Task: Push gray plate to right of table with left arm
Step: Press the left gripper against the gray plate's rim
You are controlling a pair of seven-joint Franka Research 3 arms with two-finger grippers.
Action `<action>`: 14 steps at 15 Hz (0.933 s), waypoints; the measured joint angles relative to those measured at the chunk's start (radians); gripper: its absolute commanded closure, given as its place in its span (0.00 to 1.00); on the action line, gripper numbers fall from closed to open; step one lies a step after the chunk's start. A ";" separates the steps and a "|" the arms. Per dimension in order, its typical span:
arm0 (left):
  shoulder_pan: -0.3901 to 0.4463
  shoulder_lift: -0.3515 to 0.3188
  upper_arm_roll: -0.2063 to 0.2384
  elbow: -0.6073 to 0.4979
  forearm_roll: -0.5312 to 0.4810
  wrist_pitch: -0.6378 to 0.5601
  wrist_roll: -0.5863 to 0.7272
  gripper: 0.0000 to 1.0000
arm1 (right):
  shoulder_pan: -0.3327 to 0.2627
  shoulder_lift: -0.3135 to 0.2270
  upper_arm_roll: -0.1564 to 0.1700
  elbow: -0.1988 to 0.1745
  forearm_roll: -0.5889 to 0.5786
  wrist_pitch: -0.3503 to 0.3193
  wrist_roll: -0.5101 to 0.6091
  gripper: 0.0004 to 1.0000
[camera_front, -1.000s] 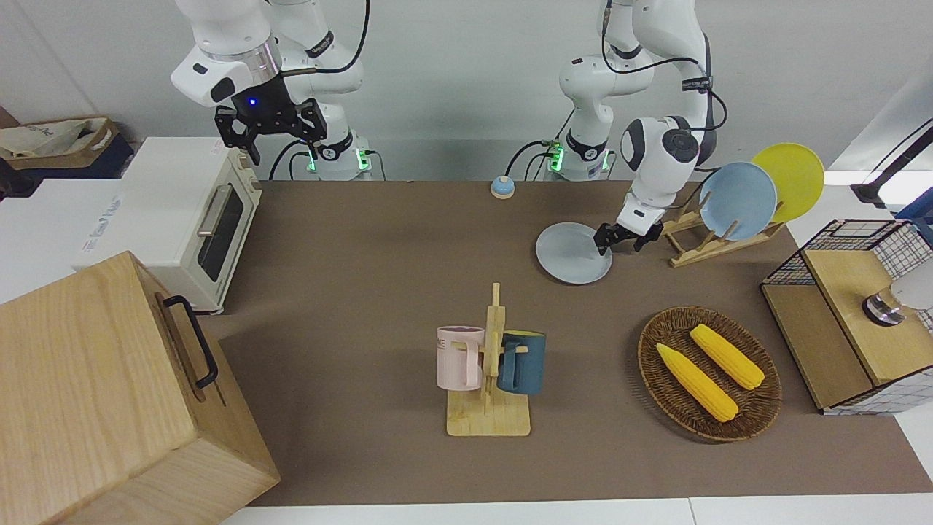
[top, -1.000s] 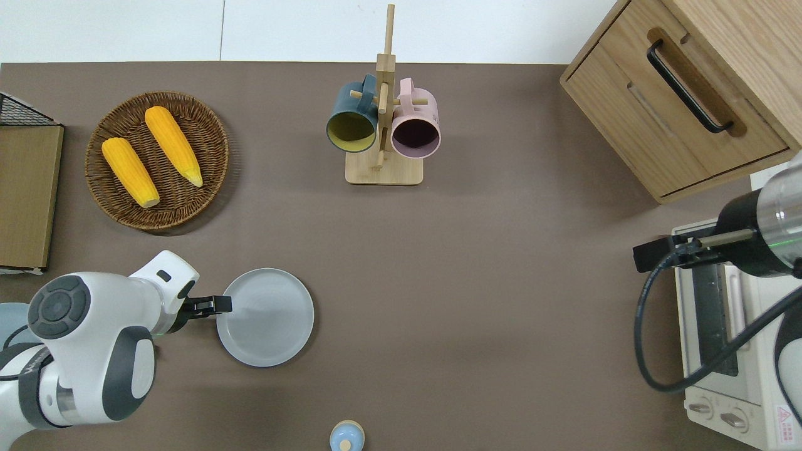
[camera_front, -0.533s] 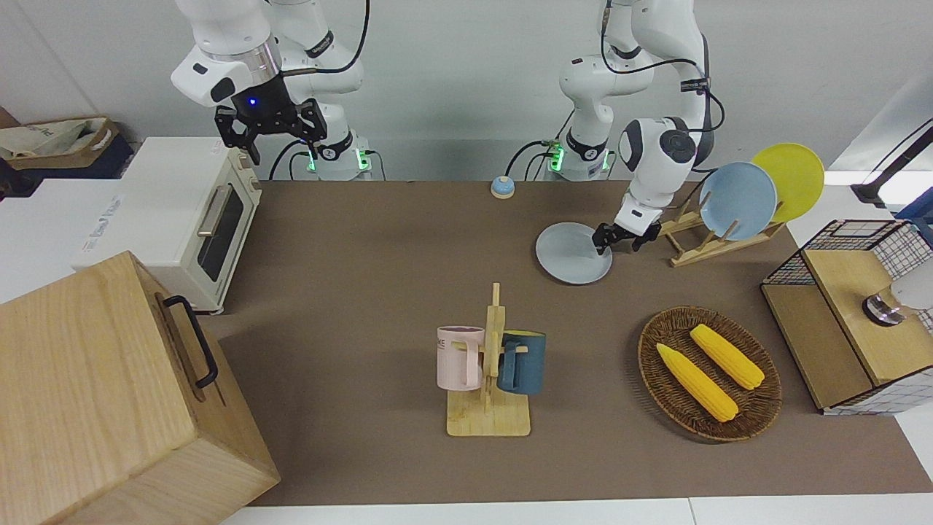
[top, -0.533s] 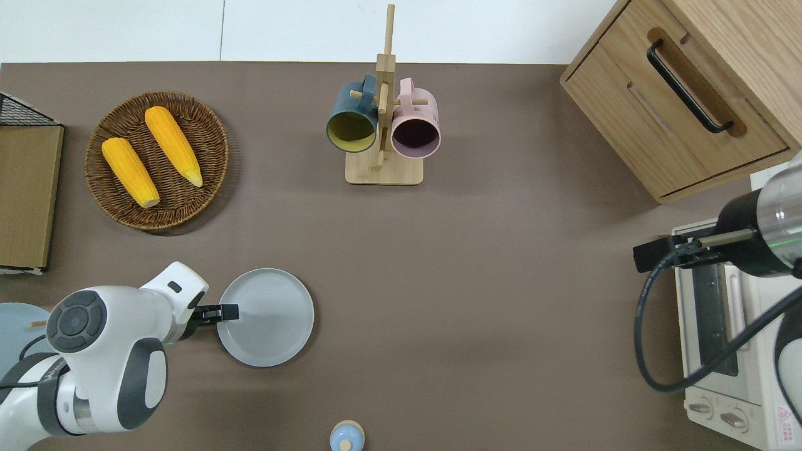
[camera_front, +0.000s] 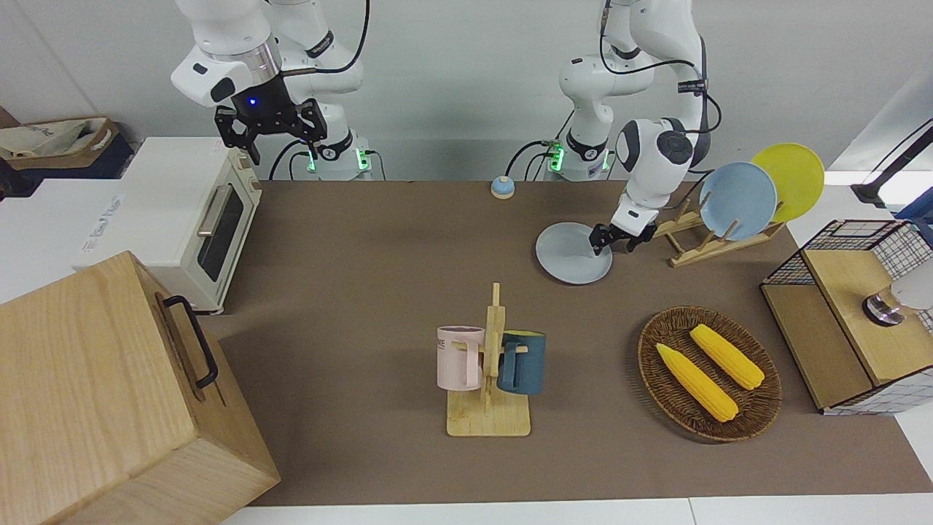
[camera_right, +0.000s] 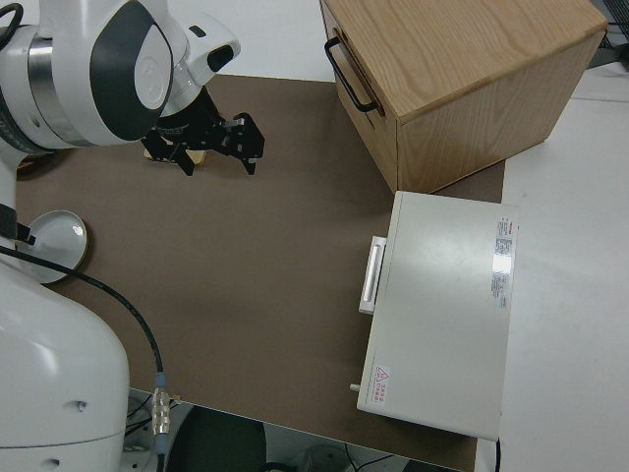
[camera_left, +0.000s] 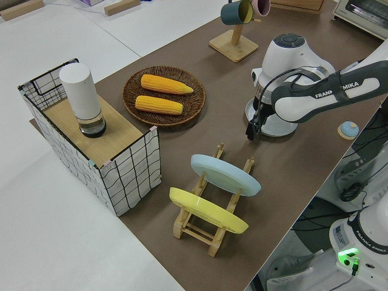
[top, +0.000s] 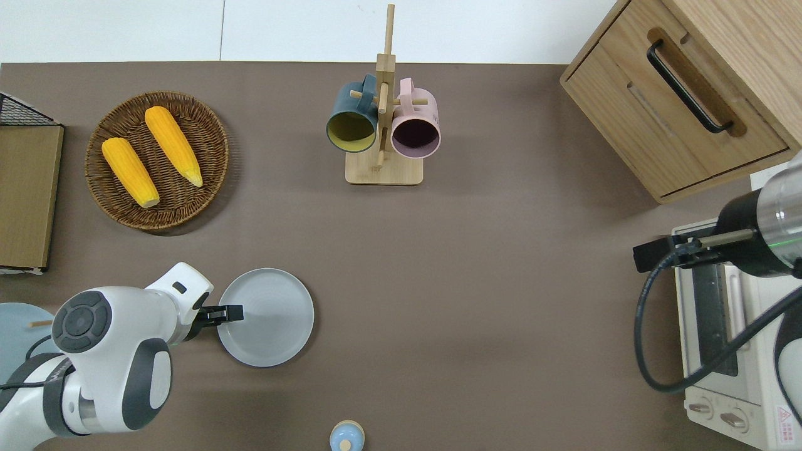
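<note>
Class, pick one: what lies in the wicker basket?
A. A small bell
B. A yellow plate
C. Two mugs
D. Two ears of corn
D: two yellow ears of corn lie side by side in the wicker basket.

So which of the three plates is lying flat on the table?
The gray plate, under the left gripper; the sky-blue plate and yellow plate stand in the wooden rack.

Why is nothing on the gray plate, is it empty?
Empty. The gray plate lies flat on the table, its face bare; only the left gripper reaches over its rim.
</note>
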 measured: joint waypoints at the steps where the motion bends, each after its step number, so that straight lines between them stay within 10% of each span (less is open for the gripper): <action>1: 0.000 0.000 0.000 0.000 0.000 0.000 0.000 0.85 | 0.000 0.000 0.000 0.000 0.000 0.000 0.000 0.02; 2: 0.000 0.001 0.000 -0.001 0.000 0.000 0.000 1.00 | 0.000 0.000 0.000 0.000 0.000 0.000 0.000 0.02; 14: -0.011 -0.010 0.000 -0.002 -0.032 -0.001 0.000 1.00 | 0.000 0.000 0.000 0.000 0.000 0.000 0.000 0.02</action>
